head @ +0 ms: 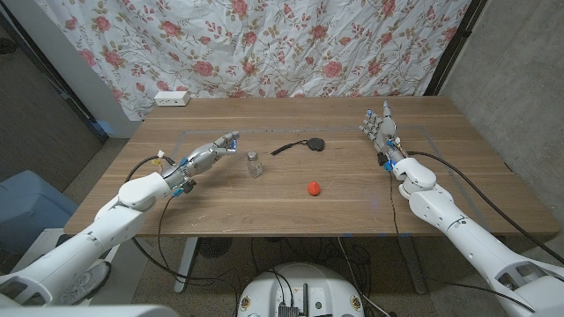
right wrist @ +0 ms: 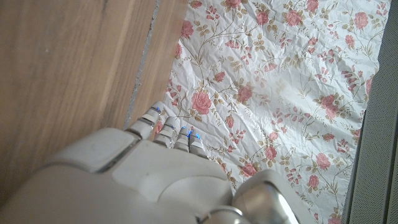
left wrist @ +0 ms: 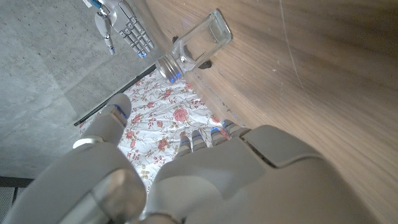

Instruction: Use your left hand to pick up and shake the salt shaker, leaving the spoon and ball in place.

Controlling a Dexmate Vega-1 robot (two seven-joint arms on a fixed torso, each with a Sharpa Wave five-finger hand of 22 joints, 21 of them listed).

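The salt shaker (head: 254,163) stands upright mid-table, just beside the left hand (head: 214,151), whose spread fingers hold nothing. The head view adds the black spoon (head: 301,146) and red ball (head: 313,187). The right hand (head: 380,129) grips nothing; its thumb is hard to see.

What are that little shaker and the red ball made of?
The salt shaker looks like clear glass or hard plastic: the table's grain shows through it in the left wrist view. The red ball looks matte, perhaps rubber or foam; too small to tell.
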